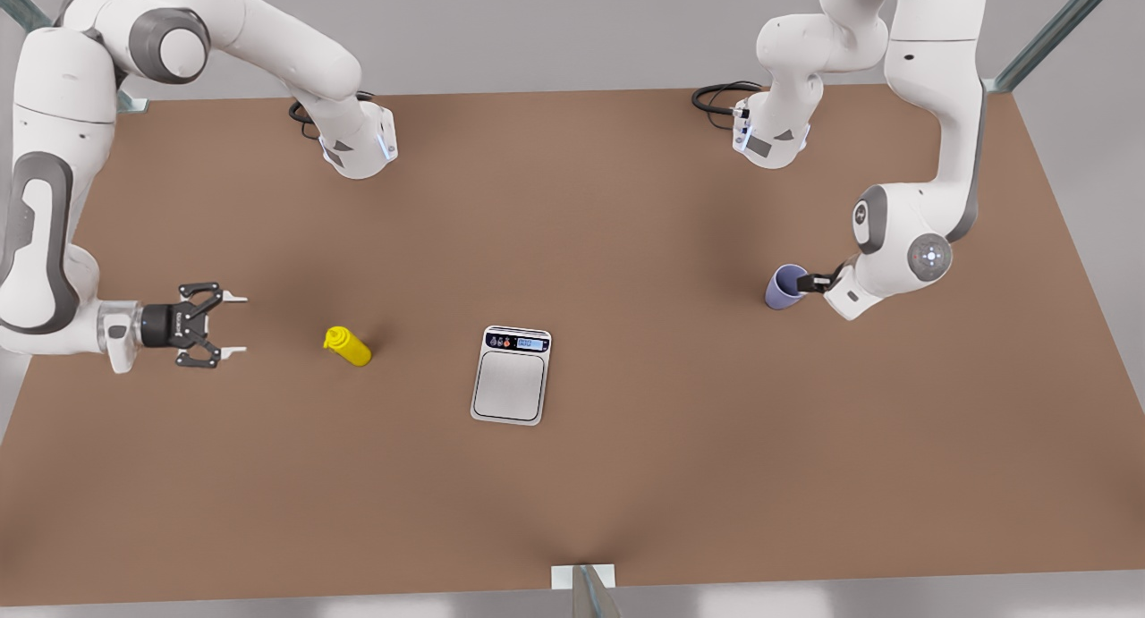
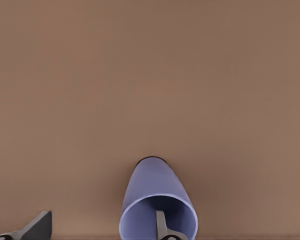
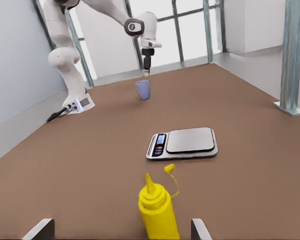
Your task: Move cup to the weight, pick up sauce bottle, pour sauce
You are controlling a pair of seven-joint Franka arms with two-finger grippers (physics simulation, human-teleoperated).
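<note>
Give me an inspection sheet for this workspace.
Surface: brown table, bare around the items.
Job's things: cup upright, apart from scale; yellow bottle upright; yellow sauce marks beside it.
Clutter: nothing seen.
Grippers: left gripper at the cup's rim, one finger inside; right gripper open, facing the bottle, short of it.
Cables: black loops at both arm bases.
Surroundings: metal frame posts, grey walls.

The flat brown matte desk carries three things. A small yellow squeeze bottle stands just ahead of the spread right fingers. A flat silver-white scale lies farther out. A lavender-blue tumbler stands at the left fingers.
</note>
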